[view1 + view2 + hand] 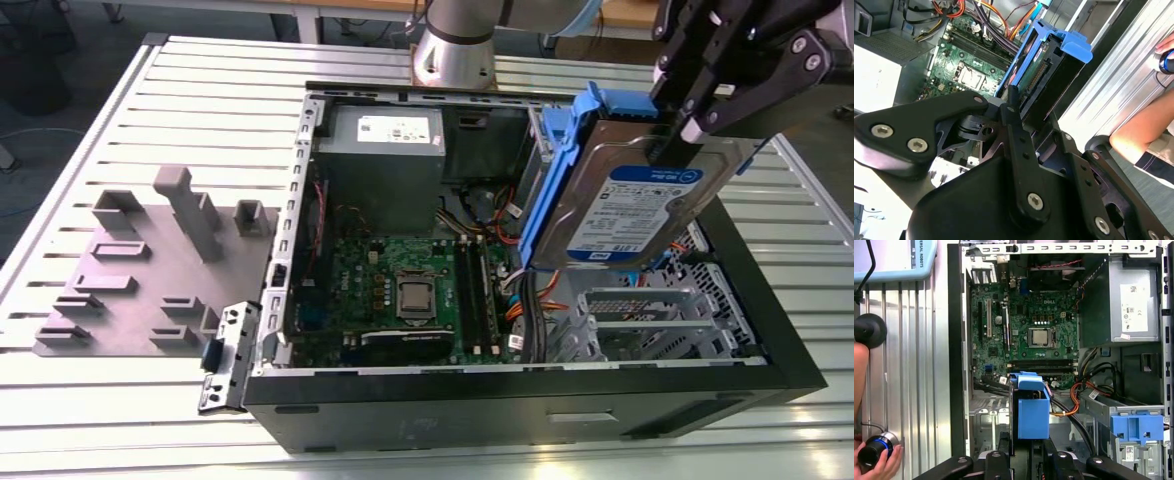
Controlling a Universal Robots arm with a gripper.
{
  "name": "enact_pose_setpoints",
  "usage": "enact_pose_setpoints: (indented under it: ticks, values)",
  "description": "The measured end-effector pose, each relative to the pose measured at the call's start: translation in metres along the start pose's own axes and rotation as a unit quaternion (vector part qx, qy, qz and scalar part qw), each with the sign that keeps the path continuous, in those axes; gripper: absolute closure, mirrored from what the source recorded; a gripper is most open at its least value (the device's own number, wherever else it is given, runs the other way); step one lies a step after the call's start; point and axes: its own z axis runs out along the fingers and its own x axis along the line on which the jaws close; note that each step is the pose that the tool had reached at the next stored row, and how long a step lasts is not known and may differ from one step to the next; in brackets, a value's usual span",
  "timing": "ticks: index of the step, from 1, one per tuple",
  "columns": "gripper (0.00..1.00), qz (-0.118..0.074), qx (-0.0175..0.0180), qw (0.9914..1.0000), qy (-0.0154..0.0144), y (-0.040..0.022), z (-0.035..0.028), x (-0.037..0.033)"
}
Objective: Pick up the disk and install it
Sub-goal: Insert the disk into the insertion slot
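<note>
Gripper [683,140] pinching hard disk [638,205] by its upper edge | disk upright in blue carrier [554,170], hanging over drive cage [641,320] of open computer case [534,410] | case on slatted metal table [80,420]

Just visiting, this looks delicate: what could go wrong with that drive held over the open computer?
The gripper clamps the disk by one end, tilted above the open case; a slip could drop it onto the motherboard. The orange cables below might snag it.
</note>
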Motion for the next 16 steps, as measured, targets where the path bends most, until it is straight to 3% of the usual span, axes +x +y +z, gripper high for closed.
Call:
enact_pose_setpoints:
  ticks: [16]
  values:
    - [0.65, 0.000, 0.0000, 1.00000, 0.0005, -0.0056, 0.0030, 0.0008]
